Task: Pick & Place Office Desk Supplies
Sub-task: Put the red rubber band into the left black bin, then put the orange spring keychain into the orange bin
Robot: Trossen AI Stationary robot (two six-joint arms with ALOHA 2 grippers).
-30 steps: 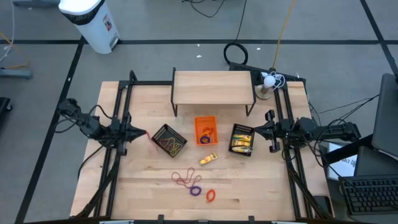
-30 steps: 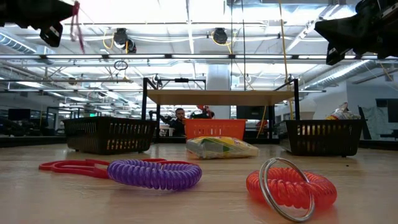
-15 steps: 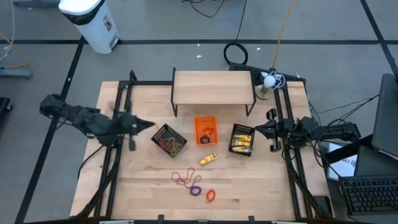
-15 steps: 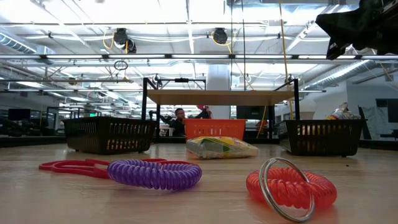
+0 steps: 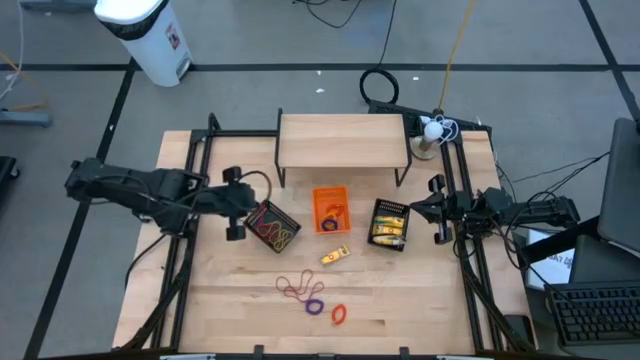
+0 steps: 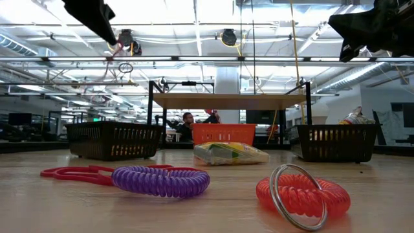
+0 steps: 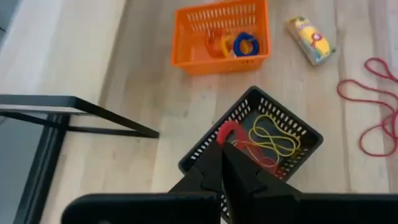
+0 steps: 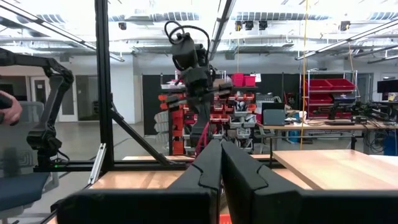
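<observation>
My left gripper (image 5: 255,207) is raised over the far-left side of the left black mesh tray (image 5: 272,226) and is shut on a red rubber band (image 7: 227,131). That tray holds yellow and red bands (image 7: 273,142). More red bands (image 5: 294,288), a purple coil ring (image 5: 315,306), an orange coil ring (image 5: 338,314) and a yellow packet (image 5: 335,255) lie flat on the table. My right gripper (image 5: 437,211) waits shut, raised at the right edge beside the right mesh tray (image 5: 389,223). My left gripper pinches the red rubber band (image 7: 226,132) between its shut fingertips, coming from above and from the table's left. In the right wrist view the band (image 8: 200,134) hangs slack below the fingers. It is lifted clear over the black tray's side.
An orange tray (image 5: 331,210) with coil rings stands between the two mesh trays. The right mesh tray holds yellow packets. A wooden riser shelf (image 5: 343,140) spans the far side, with a white object (image 5: 432,130) at its right. Black frame rails run along both table sides.
My left gripper has swung from the table's left edge toward the right, ending over the left black mesh tray. It has stayed shut, and the red band has travelled with it. My right arm has kept still.
</observation>
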